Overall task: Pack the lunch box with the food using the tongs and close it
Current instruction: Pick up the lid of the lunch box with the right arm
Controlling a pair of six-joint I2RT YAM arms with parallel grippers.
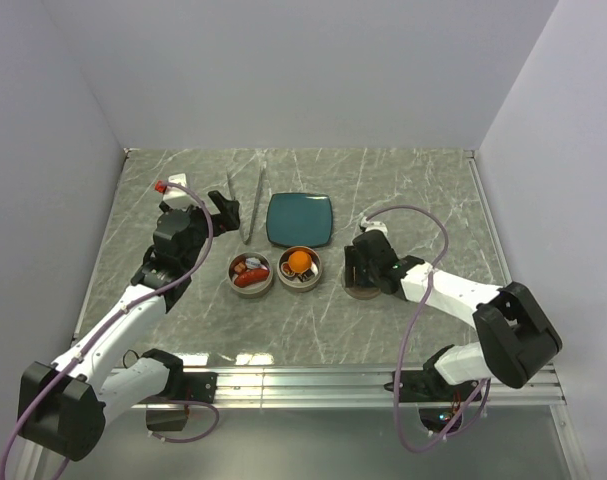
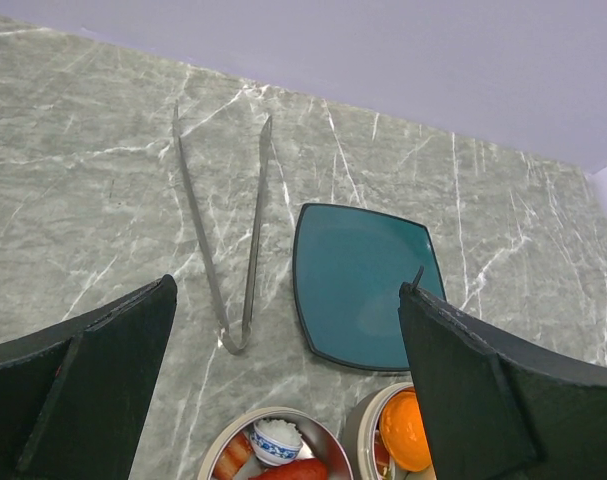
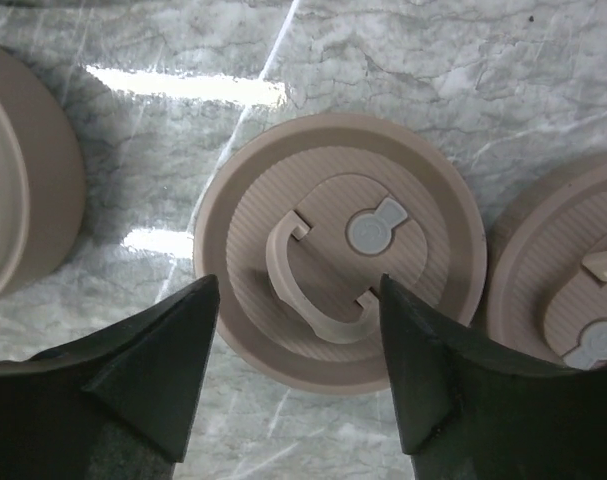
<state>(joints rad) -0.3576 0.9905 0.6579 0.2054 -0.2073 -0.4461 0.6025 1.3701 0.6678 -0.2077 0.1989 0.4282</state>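
Note:
The lunch box is two round silver tins. One tin (image 1: 253,272) (image 2: 328,440) holds red sausages and a small bowl of rice. The other tin (image 1: 300,266) (image 2: 361,440) holds an orange ball (image 2: 403,430). The tongs (image 1: 248,205) (image 2: 228,230) lie flat on the table beyond the tins. My left gripper (image 1: 208,208) (image 2: 288,290) is open and empty above the table, left of the tongs. My right gripper (image 1: 361,272) (image 3: 298,290) is open. It hangs low over a brown lid (image 3: 338,250), a fingertip on either side of the lid's raised handle (image 3: 318,300).
An empty teal plate (image 1: 300,218) (image 2: 363,285) sits behind the tins, right of the tongs. A second brown lid (image 3: 573,300) lies close beside the first. Another beige round edge (image 3: 23,220) shows at the left of the right wrist view.

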